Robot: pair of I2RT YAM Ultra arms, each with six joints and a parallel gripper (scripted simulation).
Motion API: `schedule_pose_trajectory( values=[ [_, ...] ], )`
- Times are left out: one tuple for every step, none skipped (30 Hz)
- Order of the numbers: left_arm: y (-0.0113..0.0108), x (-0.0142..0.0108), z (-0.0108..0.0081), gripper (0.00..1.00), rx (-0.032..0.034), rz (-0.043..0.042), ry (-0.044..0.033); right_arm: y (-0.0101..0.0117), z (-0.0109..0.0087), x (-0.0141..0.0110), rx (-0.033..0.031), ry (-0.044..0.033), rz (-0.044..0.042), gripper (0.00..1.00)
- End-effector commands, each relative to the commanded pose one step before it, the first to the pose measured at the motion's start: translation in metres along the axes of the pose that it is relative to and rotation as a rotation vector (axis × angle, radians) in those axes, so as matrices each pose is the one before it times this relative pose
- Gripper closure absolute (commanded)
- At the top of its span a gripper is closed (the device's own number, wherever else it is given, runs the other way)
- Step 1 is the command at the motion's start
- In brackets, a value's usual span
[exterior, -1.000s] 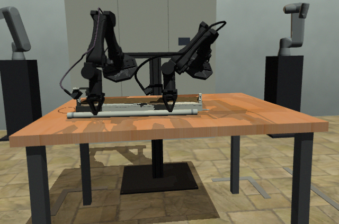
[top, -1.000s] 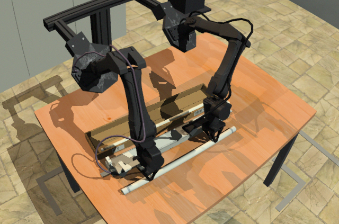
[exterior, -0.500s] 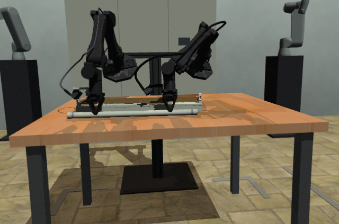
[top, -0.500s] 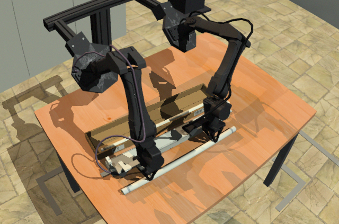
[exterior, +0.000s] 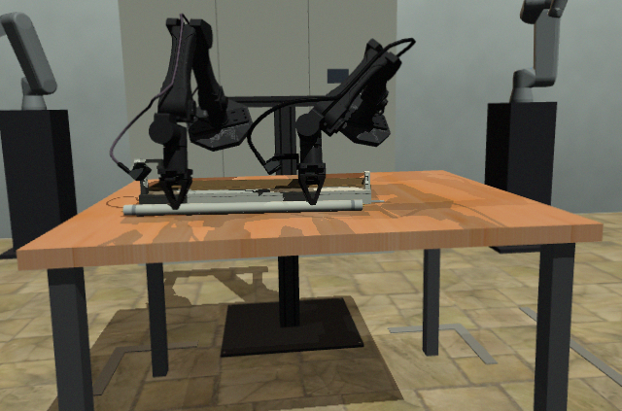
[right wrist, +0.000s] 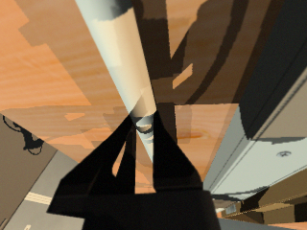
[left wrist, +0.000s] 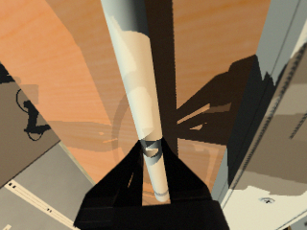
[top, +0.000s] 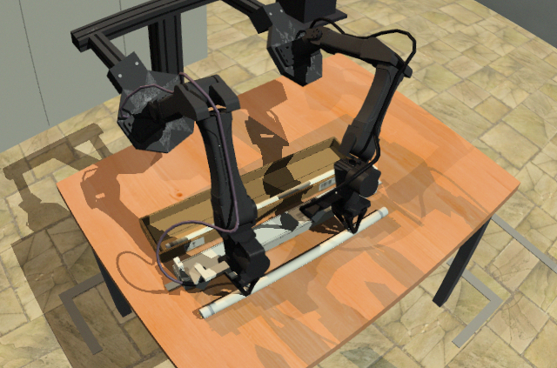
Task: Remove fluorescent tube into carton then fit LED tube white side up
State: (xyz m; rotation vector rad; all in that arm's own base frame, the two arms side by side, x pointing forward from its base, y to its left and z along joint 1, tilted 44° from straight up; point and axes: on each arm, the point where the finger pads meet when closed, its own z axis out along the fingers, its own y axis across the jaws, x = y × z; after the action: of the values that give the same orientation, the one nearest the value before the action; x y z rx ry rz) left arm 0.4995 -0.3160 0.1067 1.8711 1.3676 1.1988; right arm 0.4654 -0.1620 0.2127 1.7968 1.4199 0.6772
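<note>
The LED tube point(top: 305, 257) point(exterior: 241, 209) point(left wrist: 139, 96) point(right wrist: 120, 57) lies level along the front of the fixture, low at the bench, pale side up. My left gripper point(top: 353, 230) point(exterior: 313, 203) point(left wrist: 152, 142) is shut on it near the picture-right end. My right gripper point(top: 247, 293) point(exterior: 175, 207) point(right wrist: 144, 116) is shut on it near the other end. The light fixture point(top: 281, 237) point(right wrist: 249, 168) lies behind it, with upright lampholders, one at its picture-right end point(exterior: 366, 180). The old tube point(top: 269, 201) appears inside the carton point(top: 310, 152) along its near wall; the arms hide parts.
The carton stands close behind the fixture, parallel to it. The fixture's picture-left lampholder point(top: 204, 271) is close to the right arm's wrist camera. The bench's front edge point(exterior: 311, 246) runs in front of the LED tube. Both forearms hang over the fixture and carton.
</note>
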Motion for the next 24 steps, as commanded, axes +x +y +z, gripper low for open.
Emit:
schedule_pose_trajectory(
  values=[
    [0.00337,-0.00676,-0.02057,0.89,-0.00725,0.01015,-0.01204,0.00627,-0.01515,-0.01241,-0.01592,-0.03752,0.00105,0.89],
    [-0.00249,0.00044,-0.00015,0.89,0.00454,0.00383,0.00187,-0.00184,-0.00016,0.00016,0.00408,0.00051,0.00016,0.89],
    [0.01084,-0.00004,-0.00221,0.89,-0.01738,-0.01613,-0.00138,-0.00232,-0.00011,0.00018,0.0053,0.00054,0.00037,0.89],
    [0.00681,0.00002,-0.00098,0.89,-0.0121,-0.01034,-0.00177,-0.00009,0.0002,-0.00009,-0.00079,-0.00028,0.00776,0.89],
    [0.00178,0.00002,-0.00102,0.89,-0.0033,-0.00245,-0.00285,0.00014,0.00005,-0.00002,-0.0008,-0.00015,-0.00087,0.89],
    [0.0,0.0,0.0,0.89,0.0,0.0,0.0,0.0,0.0,0.0,0.0,0.0,0.0,0.89],
    [0.0,0.0,0.0,0.89,0.0,0.0,0.0,0.0,0.0,0.0,0.0,0.0,0.0,0.89],
    [-0.00541,0.00087,0.00105,0.89,0.01036,0.00803,0.00614,0.0036,-0.00195,0.00168,-0.00668,0.00284,-0.002,0.89],
    [-0.00227,-0.0013,-0.00253,0.89,0.00281,0.006,-0.00226,-0.0085,0.00014,-0.00133,0.01685,-0.00191,0.0021,0.89],
    [-0.00384,0.0004,0.00009,0.89,0.00687,0.00584,0.00216,0.01089,-0.00296,-0.00101,-0.02152,-0.00211,-0.00163,0.89],
    [-0.0039,0.00008,-0.00043,0.89,0.00648,0.00603,0.00109,0.00556,-0.00203,-0.00052,-0.01193,-0.00113,-0.00221,0.89],
    [0.01068,0.00006,-0.0019,0.89,-0.01687,-0.01671,-0.00133,0.00057,-0.00176,-0.00007,-0.00185,-0.00018,-0.00086,0.89],
    [0.00481,-0.00027,-0.00061,0.89,-0.00832,-0.0075,-0.00124,-0.00077,0.00058,-0.00005,0.00213,0.00011,0.00051,0.89],
    [0.00166,0.00085,-0.00191,0.89,-0.00259,-0.00179,-0.00093,-0.0004,-0.00027,-0.00001,0.00059,0.00007,-0.00062,0.89],
    [-0.00465,-0.00095,0.00063,0.89,0.00784,0.00798,0.00097,-0.0012,-0.0003,0.00069,0.00298,0.00135,-0.00147,0.89],
    [-0.00366,0.0002,-0.0003,0.89,0.00638,0.00611,0.00148,-0.0015,-0.00036,-0.00014,0.00362,0.00003,-0.00115,0.89],
    [-0.00516,-0.0002,0.00029,0.89,0.00892,0.00837,0.00167,-0.00178,-0.00036,0.00021,0.00435,0.00064,-0.00001,0.89],
    [-0.00455,0.00017,-0.0004,0.89,0.00786,0.00748,0.00135,-0.00198,-0.0004,0.00013,0.00478,0.00054,0.00017,0.89],
    [0.01138,0.00026,-0.00275,0.89,-0.01779,-0.01746,-0.00192,-0.00216,-0.00042,0.00024,0.00517,0.00073,0.00017,0.89],
    [0.00283,0.00026,-0.00141,0.89,-0.00422,-0.00416,0.00004,-0.00218,-0.00048,0.0,0.00499,0.00036,0.00337,0.89],
    [-0.00371,0.00028,-0.00124,0.89,0.0066,0.00689,0.00057,-0.00228,-0.00052,0.00015,0.00517,0.00062,-0.00111,0.89],
    [-0.00016,-0.00122,0.00062,0.89,-0.00166,0.0007,-0.00325,0.00176,0.00001,-0.0003,-0.00685,-0.00136,0.00179,0.89],
    [0.0,0.0,0.0,0.89,0.0,0.0,0.0,0.0,0.0,0.0,0.0,0.0,0.0,0.89],
    [0.0,0.0,0.0,0.89,0.0,0.0,0.0,0.0,0.0,0.0,0.0,0.0,0.0,0.89]
  ],
)
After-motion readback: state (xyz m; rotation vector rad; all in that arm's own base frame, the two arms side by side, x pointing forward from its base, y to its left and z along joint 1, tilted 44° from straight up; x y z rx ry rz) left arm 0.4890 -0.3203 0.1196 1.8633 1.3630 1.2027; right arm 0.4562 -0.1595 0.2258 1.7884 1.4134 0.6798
